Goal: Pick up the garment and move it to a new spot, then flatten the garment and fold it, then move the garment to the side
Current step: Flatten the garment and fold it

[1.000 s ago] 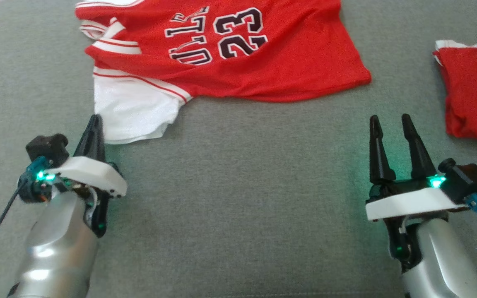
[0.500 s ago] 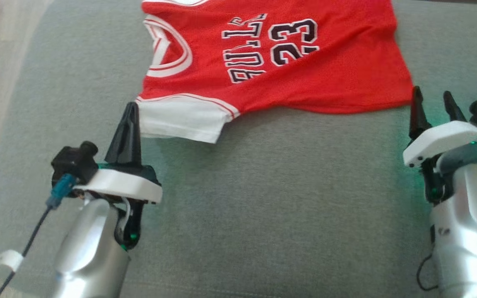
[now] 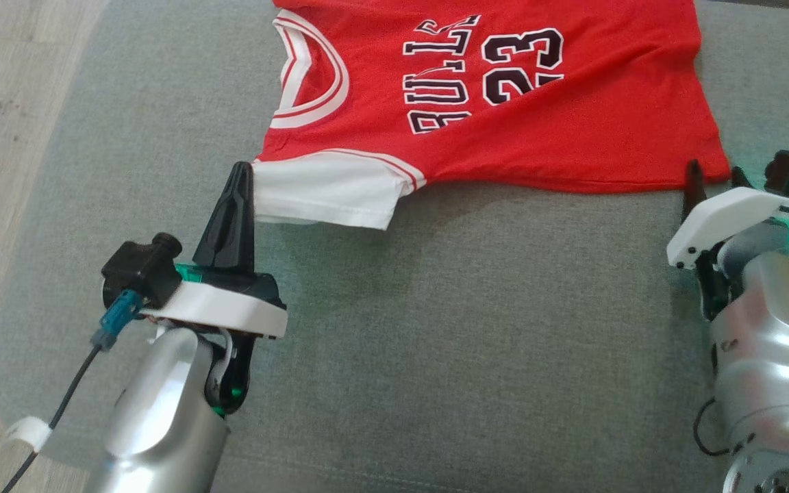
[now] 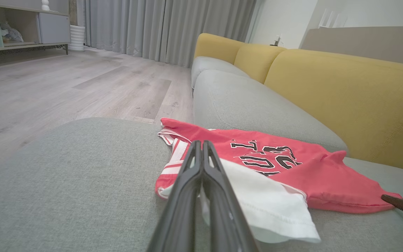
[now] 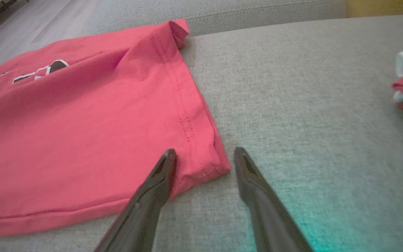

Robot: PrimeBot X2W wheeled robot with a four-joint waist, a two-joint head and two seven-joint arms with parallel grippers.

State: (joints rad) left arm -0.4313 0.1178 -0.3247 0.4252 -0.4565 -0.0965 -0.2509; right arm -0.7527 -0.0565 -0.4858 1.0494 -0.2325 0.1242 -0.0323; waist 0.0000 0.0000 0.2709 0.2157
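Grey fabric sofa seat point(image 3: 435, 329), far edge: left gripper point(image 3: 240, 179) pinches red-and-white cloth jersey point(image 3: 572, 123) by white sleeve point(image 3: 326, 198); right gripper point(image 5: 205, 154), spread, straddles hem corner point(image 5: 208, 166). Close deep, then tension evenly.

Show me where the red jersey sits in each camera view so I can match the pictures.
Head view: red jersey across the top centre, white sleeve at the shut left gripper.
Left wrist view: centre to right, lying beyond that gripper's tips.
Right wrist view: left half, its hem corner between the fingers of the open right gripper.
Shared landmark: that hem corner, at the jersey's right end in the other two views.
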